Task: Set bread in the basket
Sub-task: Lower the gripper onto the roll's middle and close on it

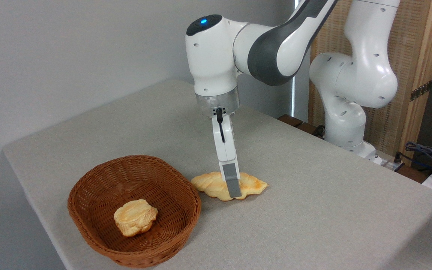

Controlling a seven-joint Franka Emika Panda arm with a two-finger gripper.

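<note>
So my hand (pixel 234 191) is down over the middle of the bread (pixel 210 186) — the long braided loaf lying flat on the surface (pixel 313 210), just beside the right rim of the basket (pixel 88 187). I came in across the loaf's narrow width, I'd guess because the middle is the balance point and it'd droop less than if picked up by a pointed end. Honestly can't tell whether I've closed on it: only the near finger (pixel 232 183) shows, in front of the loaf, and the other is hidden behind. The basket already has a little round bun (pixel 135 217) toward its near side, so there's room left further back. No brand or writing readable anywhere — just a blue light (pixel 203 21) on top of my wrist.
</note>
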